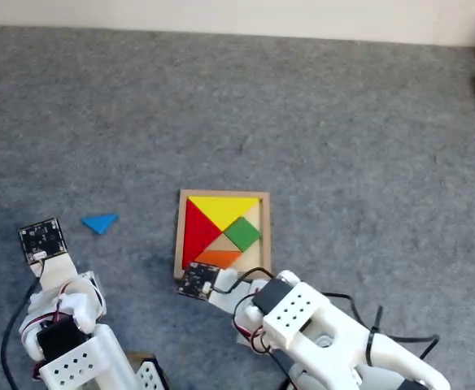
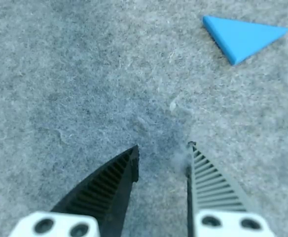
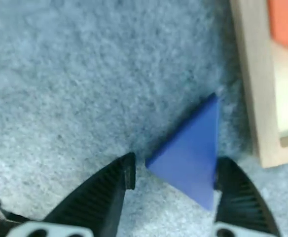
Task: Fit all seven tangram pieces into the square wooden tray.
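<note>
Square wooden tray [image 1: 221, 193], mid-desk toward the near edge: red triangle [image 1: 198, 236], yellow triangle [image 1: 221, 210], green square [image 1: 242, 233] and orange piece [image 1: 219, 258] seated. Left for you: dark blue triangle [image 3: 191, 163] beside its corner, straddled by your right gripper [image 3: 176, 167], jaws open; light blue triangle [image 1: 100, 222] toward the left edge, near your left gripper [image 2: 162, 148], jaws open.

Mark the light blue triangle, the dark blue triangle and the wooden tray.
light blue triangle [image 2: 242, 37], left wrist view, top face.
dark blue triangle [image 3: 191, 158], right wrist view, top face.
wooden tray [image 1: 178, 236], high view, left rim.
</note>
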{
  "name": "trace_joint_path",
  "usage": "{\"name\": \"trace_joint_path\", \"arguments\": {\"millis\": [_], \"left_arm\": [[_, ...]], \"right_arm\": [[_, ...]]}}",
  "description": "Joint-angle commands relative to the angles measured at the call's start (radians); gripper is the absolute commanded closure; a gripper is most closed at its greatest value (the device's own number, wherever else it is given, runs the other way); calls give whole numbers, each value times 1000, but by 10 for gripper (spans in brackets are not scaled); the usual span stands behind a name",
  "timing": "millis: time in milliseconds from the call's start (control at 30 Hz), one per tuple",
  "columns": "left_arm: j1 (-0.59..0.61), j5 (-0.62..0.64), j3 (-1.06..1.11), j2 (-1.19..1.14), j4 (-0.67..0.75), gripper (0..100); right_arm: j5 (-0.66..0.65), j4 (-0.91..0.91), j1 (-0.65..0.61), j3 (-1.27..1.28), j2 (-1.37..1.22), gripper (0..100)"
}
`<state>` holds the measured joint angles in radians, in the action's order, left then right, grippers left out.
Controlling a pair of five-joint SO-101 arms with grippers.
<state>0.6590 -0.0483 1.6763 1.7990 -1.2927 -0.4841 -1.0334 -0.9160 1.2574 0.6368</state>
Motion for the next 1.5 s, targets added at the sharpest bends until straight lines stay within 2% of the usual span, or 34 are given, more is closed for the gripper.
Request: {"name": "trace_joint_path", "arguments": {"millis": [0,200,433,600,700,867,1033,1467], "left_arm": [[16,2,21,8,-6,841],[16,2,21,8,-6,841],[16,2,21,8,-6,841],[16,2,21,8,-6,841],[16,2,21,8,-6,841],[16,2,21,8,-6,841],[16,2,21,8,-6,841],[16,2,21,8,-6,841]], "right_arm": [[-9,30,7,7,-15,839],[-17,-44,114,-2,-1,846],[-57,-225,124,-182,-1,847],[-51,-289,124,-298,-1,846],[-11,-285,119,-334,-15,837],[110,-211,51,-317,-15,756],[209,-120,-22,-274,-16,756],[230,-67,-21,-262,-229,756]]}}
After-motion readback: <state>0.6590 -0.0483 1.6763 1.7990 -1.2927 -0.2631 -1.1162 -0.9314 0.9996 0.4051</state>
